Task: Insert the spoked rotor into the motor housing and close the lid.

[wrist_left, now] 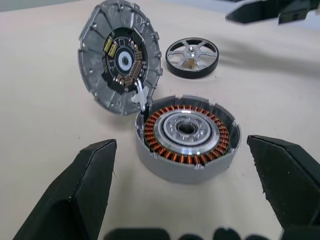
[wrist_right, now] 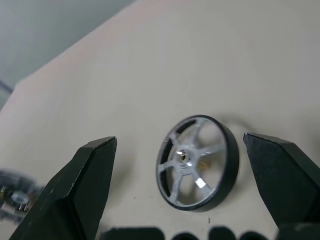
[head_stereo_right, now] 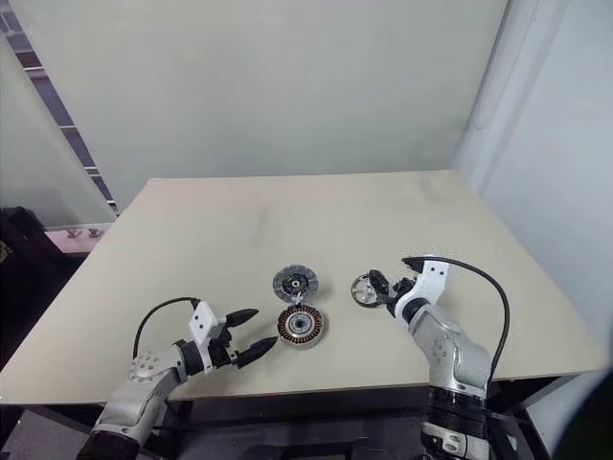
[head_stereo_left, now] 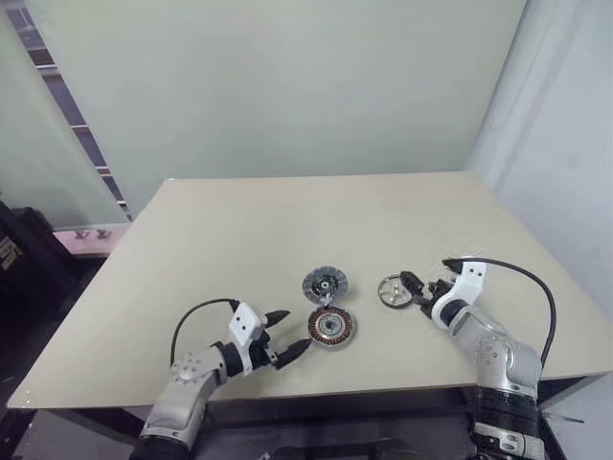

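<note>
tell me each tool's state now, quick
left tool: open, holding nothing, beside the housing
right tool: open, holding nothing, facing the rotor

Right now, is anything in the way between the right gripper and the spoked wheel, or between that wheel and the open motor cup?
Nothing visible. The right gripper is open with the wheel right ahead of it, bare table around. Between the wheel and the motor cup lies only tabletop; the lid is swung open behind the cup, off that path.
</note>
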`<action>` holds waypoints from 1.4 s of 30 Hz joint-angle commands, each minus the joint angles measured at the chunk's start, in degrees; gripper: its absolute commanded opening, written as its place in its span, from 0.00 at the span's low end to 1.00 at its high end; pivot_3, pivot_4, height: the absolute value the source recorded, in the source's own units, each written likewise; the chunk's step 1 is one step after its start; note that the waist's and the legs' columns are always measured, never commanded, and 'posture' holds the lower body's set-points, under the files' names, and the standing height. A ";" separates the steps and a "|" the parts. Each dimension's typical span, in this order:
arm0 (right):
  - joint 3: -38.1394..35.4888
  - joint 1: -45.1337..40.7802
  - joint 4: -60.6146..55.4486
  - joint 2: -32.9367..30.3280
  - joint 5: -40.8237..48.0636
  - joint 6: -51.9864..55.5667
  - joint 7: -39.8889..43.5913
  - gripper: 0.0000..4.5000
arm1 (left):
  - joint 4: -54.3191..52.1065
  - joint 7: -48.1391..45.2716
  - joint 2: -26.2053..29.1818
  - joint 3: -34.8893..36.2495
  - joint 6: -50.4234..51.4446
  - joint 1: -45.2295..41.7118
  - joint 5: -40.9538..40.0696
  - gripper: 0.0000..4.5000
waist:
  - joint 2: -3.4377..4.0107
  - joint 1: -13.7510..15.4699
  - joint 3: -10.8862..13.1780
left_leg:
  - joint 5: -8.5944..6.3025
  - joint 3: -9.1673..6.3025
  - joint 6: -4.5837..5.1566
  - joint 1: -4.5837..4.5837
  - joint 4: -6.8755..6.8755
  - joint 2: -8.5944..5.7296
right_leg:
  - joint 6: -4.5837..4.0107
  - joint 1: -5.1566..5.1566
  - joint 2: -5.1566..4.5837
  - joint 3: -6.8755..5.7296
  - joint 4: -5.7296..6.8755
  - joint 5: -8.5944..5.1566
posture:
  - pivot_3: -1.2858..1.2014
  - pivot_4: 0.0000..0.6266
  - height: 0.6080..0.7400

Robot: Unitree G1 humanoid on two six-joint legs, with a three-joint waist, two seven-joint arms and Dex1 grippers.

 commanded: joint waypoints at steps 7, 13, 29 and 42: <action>-5.96 -7.96 14.95 0.76 5.78 -1.27 -3.73 0.98 | -0.23 -0.78 0.22 0.61 -1.27 -1.95 -0.01 1.00 | 0.14 -0.01 0.05 | 0.01 0.03 0.02 -0.01 -0.01 -0.02 | 0.00 0.00 0.01 0.06 -0.01 0.00 | 0.52 0.00 1.00; -7.76 -9.91 20.94 0.90 7.74 -1.98 -4.34 0.95 | -1.00 -0.50 0.88 1.30 -1.13 -1.52 -0.10 1.00 | 0.21 -0.01 0.05 | 0.01 0.01 0.03 0.00 -0.02 -0.03 | 0.00 0.02 0.03 0.06 0.00 0.01 | 0.52 0.00 1.00; -9.23 -7.86 20.39 2.61 11.98 -4.76 -6.63 0.12 | -2.05 0.32 3.39 5.04 0.64 -0.44 -1.94 1.00 | 0.39 -0.05 0.05 | 0.03 0.01 0.06 0.03 -0.01 0.00 | 0.00 0.05 0.05 0.08 -0.01 0.00 | 0.52 0.00 1.00; -8.84 -0.88 2.11 7.61 28.13 6.37 -8.09 0.11 | -5.19 -0.09 4.42 6.40 3.98 1.89 -3.21 1.00 | 0.48 -0.05 0.10 | 0.03 -0.04 0.06 -0.03 -0.12 0.01 | -0.01 -0.05 0.05 0.07 -0.02 0.00 | 0.52 0.00 1.00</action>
